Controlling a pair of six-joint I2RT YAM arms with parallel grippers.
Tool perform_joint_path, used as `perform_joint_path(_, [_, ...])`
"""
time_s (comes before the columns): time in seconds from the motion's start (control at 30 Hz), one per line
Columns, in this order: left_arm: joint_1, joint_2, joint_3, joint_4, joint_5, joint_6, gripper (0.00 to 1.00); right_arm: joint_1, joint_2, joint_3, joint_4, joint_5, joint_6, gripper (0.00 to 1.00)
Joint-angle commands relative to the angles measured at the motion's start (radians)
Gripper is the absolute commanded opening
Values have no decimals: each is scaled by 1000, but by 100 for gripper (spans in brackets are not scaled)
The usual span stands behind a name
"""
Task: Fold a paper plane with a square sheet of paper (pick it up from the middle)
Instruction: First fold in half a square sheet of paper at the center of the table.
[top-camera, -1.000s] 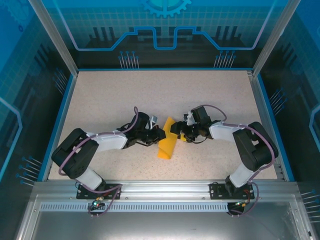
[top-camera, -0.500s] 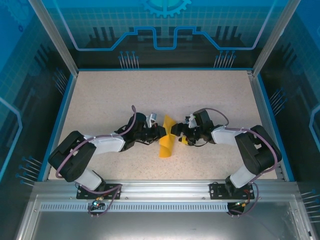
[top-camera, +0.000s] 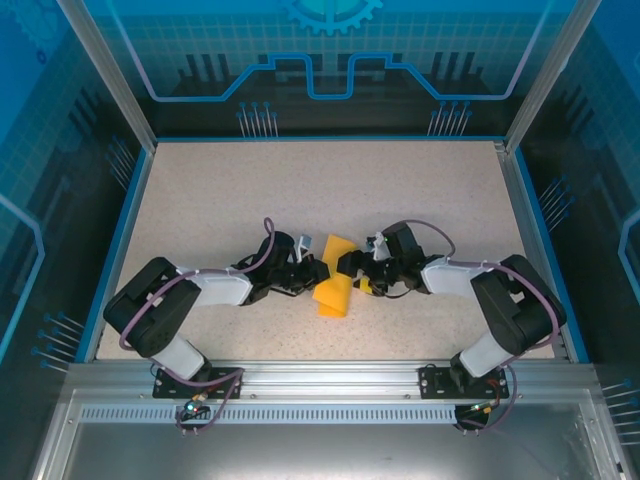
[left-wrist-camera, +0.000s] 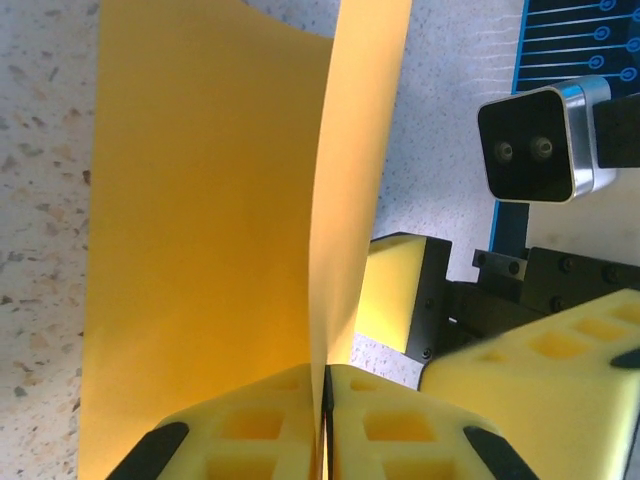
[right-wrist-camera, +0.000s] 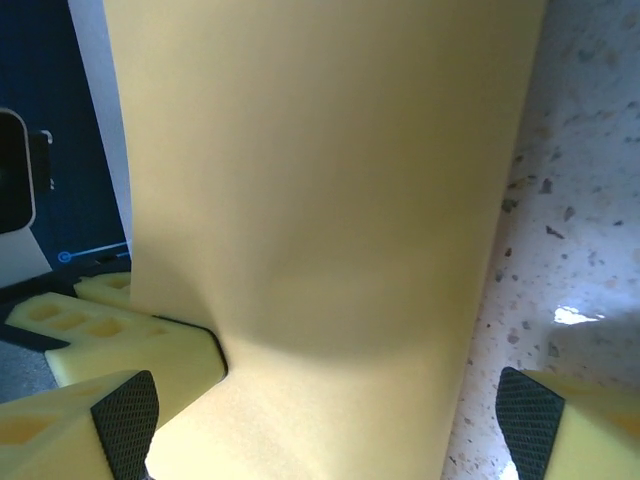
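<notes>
Thin orange-yellow paper sheet (top-camera: 333, 290) doubled once, loosely. My left claw (left-wrist-camera: 325, 400) clenched on its edge; my right claw (top-camera: 355, 272) spread, empty. Nose, wing folds outstanding.

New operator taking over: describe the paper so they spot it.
On the speckled table, look near centre, between the left gripper and right gripper. The square sheet of paper, partly folded, stands pinched by the left one: thin, orange-yellow, unlike the blocky yellow pads beside it.
</notes>
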Motion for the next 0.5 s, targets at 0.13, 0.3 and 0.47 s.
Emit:
perform_joint_path(0.13, [-8, -4, 2, 5, 12, 7, 13, 12, 65, 60, -55, 19, -59, 83])
perform_joint_path(0.3, [-8, 9, 7, 9, 18, 2, 15, 19, 79, 86, -88, 25, -96, 68])
perform_joint_path(0.47, [-8, -2, 22, -31, 11, 18, 21, 21, 82, 107, -121, 33, -121, 52])
